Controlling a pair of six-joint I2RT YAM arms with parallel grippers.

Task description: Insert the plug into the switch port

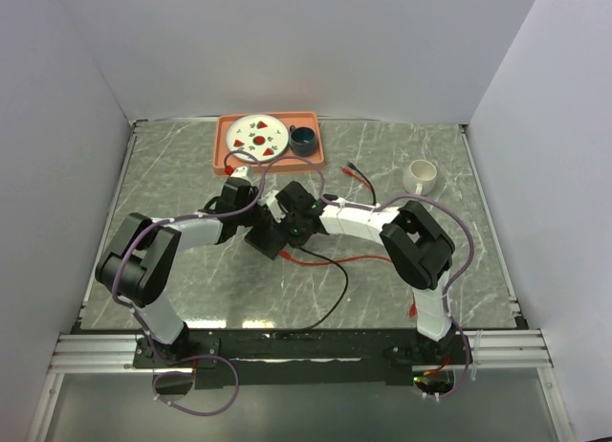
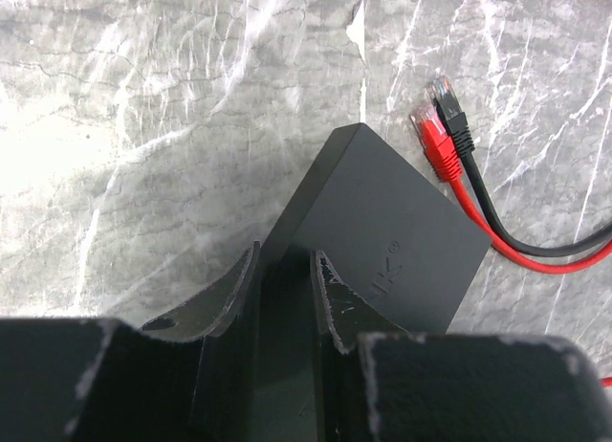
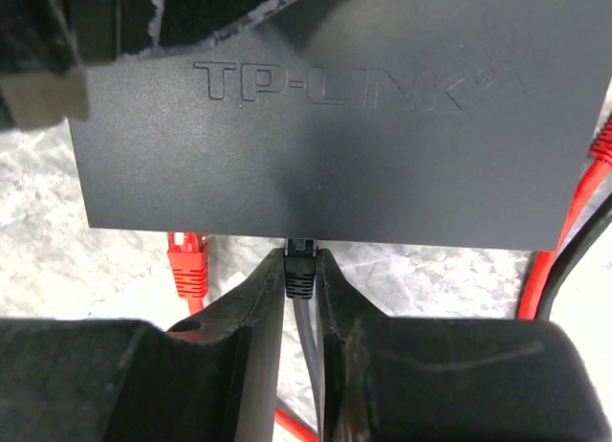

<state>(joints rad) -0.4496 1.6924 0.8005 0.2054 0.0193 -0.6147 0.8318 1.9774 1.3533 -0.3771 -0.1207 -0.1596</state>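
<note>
The switch (image 1: 260,239) is a flat black box near the table's middle. In the left wrist view my left gripper (image 2: 287,255) is shut on one end of the switch (image 2: 382,212). In the right wrist view the switch (image 3: 335,126) carries TP-LINK lettering. My right gripper (image 3: 302,260) is shut on a black plug (image 3: 300,275) with a grey cable. The plug's tip meets the switch's near side face. How deep it sits is hidden. In the top view my left gripper (image 1: 251,212) and my right gripper (image 1: 289,233) meet at the switch.
A loose red plug (image 2: 435,141) and a black plug (image 2: 451,117) lie beside the switch. Another red plug (image 3: 187,265) lies left of my right fingers. An orange tray (image 1: 222,150) with a plate and a cup stands at the back. A white mug (image 1: 422,177) stands at the right.
</note>
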